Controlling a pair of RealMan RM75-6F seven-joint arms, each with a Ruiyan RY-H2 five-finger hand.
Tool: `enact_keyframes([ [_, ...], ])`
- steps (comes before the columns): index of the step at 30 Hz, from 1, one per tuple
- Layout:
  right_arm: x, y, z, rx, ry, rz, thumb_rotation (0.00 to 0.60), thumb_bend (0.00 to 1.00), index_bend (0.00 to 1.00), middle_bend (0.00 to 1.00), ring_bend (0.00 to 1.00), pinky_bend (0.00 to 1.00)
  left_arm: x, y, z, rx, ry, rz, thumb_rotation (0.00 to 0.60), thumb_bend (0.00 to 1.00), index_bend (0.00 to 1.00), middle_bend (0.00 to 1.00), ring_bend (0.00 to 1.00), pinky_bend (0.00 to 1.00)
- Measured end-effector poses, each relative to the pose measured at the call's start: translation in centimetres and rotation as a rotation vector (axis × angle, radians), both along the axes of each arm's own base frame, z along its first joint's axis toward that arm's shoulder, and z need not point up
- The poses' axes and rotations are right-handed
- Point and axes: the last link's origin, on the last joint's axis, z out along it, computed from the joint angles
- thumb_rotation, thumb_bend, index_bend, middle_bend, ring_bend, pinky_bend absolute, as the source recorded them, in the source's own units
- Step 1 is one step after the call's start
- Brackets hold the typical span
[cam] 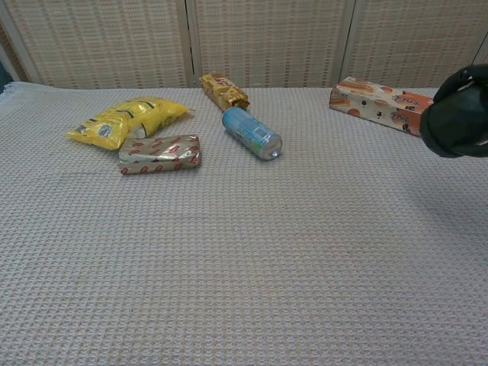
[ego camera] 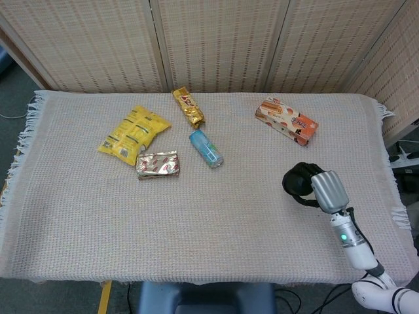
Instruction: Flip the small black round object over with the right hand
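Note:
My right hand (ego camera: 305, 182) hovers over the right part of the table, below the orange snack box (ego camera: 287, 120). In the chest view the right hand (cam: 458, 111) shows as a dark rounded shape at the right edge, just in front of the orange snack box (cam: 385, 104). Its black fingers are curled in, and they hold the small black round object. No small black round object shows on the cloth in either view. My left hand is out of both views.
On the woven cloth (ego camera: 216, 222) lie a yellow snack bag (ego camera: 134, 133), a silver-red packet (ego camera: 158, 164), a gold wrapper (ego camera: 188, 106) and a blue can on its side (ego camera: 206, 148). A folding screen (ego camera: 216, 39) stands behind the table.

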Motion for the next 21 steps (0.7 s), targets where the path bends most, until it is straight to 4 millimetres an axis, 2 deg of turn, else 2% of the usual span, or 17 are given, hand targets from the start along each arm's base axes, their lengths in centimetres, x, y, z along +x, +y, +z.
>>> enact_keyframes([
  [3,-1.1,-0.1,-0.8,0.074,0.065,-0.114,0.600,0.27,0.70,0.63,0.68,0.72,0.0,0.0,-0.1,-0.002,-0.001,0.000,0.600,0.44,0.18,0.00,0.00,0.22],
  [8,-2.3,-0.5,-1.6,0.197,0.072,-0.268,0.600,0.27,0.70,0.63,0.68,0.72,0.0,0.0,-0.1,-0.007,0.001,-0.002,0.600,0.44,0.18,0.00,0.00,0.22],
  [21,-2.7,-2.2,-2.4,0.226,0.054,-0.335,0.600,0.27,0.67,0.63,0.66,0.72,0.0,0.0,-0.2,-0.010,0.002,0.000,0.600,0.44,0.18,0.00,0.00,0.22],
])
